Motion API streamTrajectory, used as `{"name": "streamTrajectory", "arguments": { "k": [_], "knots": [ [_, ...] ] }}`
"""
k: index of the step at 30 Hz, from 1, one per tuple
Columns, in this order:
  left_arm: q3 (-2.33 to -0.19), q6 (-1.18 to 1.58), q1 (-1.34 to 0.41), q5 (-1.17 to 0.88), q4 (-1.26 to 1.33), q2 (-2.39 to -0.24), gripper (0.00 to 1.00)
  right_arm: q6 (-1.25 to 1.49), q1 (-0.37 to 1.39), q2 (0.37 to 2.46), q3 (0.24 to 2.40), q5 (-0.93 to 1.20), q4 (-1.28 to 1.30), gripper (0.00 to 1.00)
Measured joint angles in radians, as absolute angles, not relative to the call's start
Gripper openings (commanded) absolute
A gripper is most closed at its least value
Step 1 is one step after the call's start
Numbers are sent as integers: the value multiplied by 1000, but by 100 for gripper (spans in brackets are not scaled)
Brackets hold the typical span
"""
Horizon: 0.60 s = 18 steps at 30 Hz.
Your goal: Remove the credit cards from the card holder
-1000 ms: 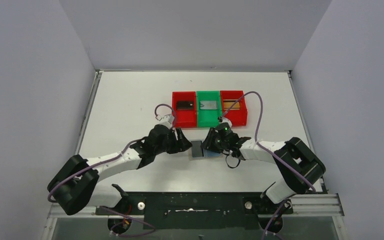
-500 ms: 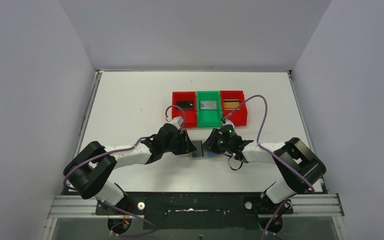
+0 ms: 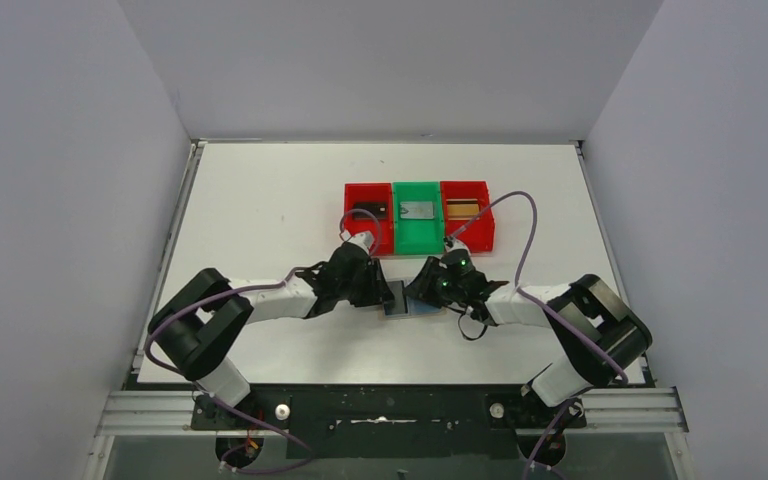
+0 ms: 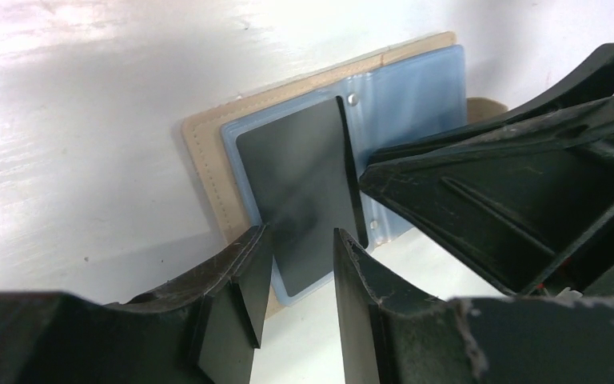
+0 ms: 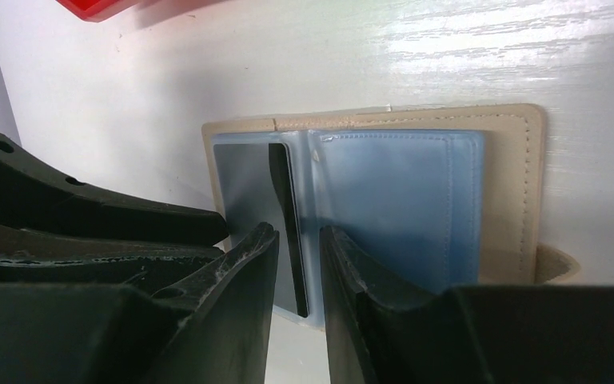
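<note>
1. The counter [image 3: 260, 200] carries three bins in a row at its far middle: left red bin [image 3: 351, 232], green bin [image 3: 417, 240], right red bin [image 3: 468, 238].
2. The left claw [image 4: 300, 268] and right claw [image 5: 300, 240] meet low over the holder, jaws narrowly apart. I cannot tell if either pinches anything.
3. The card holder [image 4: 208, 176] lies open just near the bins, blue lining up.
4. The dark card [image 3: 370, 210], silver card [image 3: 418, 210] and brown card [image 3: 461, 209] lie one per bin, apparently finished.
5. A sleeved card [image 4: 300, 184], dark, sits in the holder's left pocket and is left to pull.
</note>
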<state>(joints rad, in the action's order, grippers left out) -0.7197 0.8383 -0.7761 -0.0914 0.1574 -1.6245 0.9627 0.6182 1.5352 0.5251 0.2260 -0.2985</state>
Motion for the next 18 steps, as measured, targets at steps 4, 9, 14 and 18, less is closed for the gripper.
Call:
{"name": "streamTrajectory", "arguments": {
  "k": [4, 9, 14, 18],
  "knots": [
    [-720, 833, -783, -76, 140, -1627, 33, 966, 614, 1535, 518, 233, -309, 28],
    [-719, 833, -783, -76, 151, -1637, 31, 967, 607, 1538, 509, 252, -326, 27],
    [-711, 830, -783, -74, 160, -1640, 28, 969, 601, 1557, 509, 279, -359, 25],
    [-699, 830, -783, -68, 176, -1639, 25, 971, 601, 1561, 508, 280, -366, 22]
  ]
}}
